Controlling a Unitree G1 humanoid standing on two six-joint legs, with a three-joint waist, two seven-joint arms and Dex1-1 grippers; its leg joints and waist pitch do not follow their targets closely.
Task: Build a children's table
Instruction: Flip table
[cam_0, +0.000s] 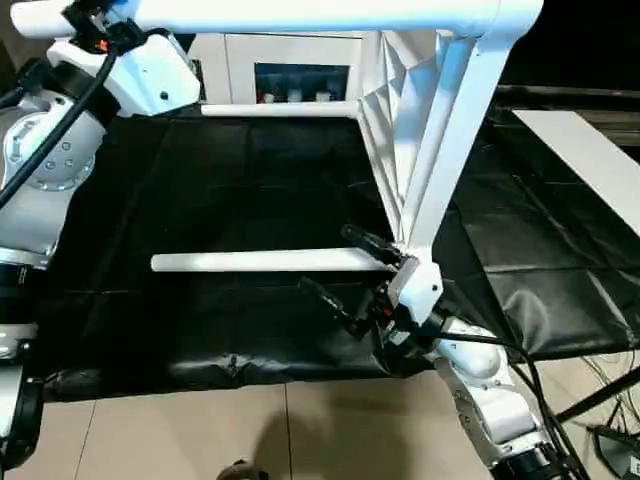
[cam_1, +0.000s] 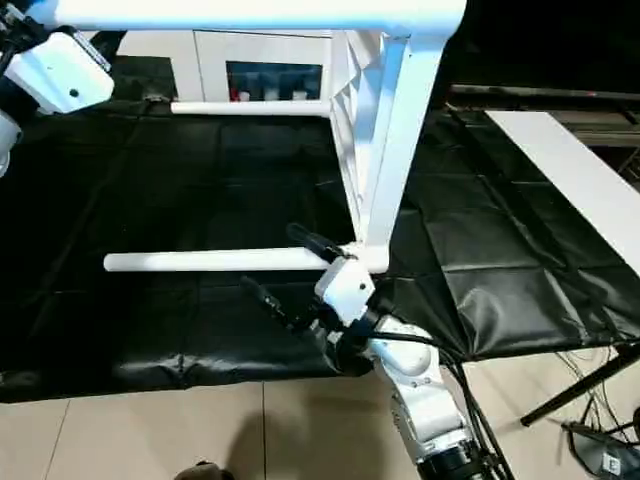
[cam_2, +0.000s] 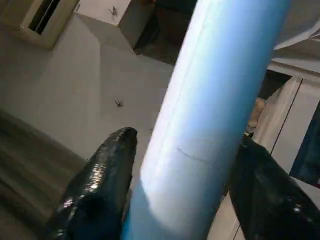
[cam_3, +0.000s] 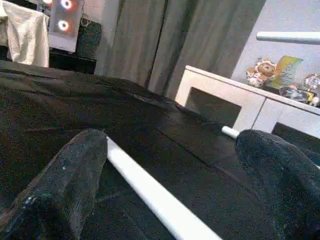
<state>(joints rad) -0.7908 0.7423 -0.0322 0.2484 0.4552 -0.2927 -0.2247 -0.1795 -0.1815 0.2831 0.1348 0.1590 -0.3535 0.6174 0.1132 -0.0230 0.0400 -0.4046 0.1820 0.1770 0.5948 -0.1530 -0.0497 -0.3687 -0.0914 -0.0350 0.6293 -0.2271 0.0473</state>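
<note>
The children's table stands on its side on the black cloth, its ribbed underside (cam_0: 385, 110) facing left. Three of its white legs stick out leftward: one high up (cam_0: 300, 14), one at the back (cam_0: 280, 110) and one low at the front (cam_0: 260, 262). My left gripper (cam_0: 100, 30) is at the upper left, on the tip end of the high leg (cam_2: 210, 100). Its two fingers (cam_2: 100, 175) press that leg from both sides. My right gripper (cam_0: 345, 268) stands open above the base of the low front leg (cam_3: 150, 195), fingers well apart from it.
A black cloth (cam_0: 200, 190) covers the work surface, and its front edge drops to the tiled floor (cam_0: 300, 430). A white cabinet with glass doors (cam_0: 290, 70) stands behind. A long flat white board (cam_0: 590, 160) lies at the right. Cables trail at the lower right.
</note>
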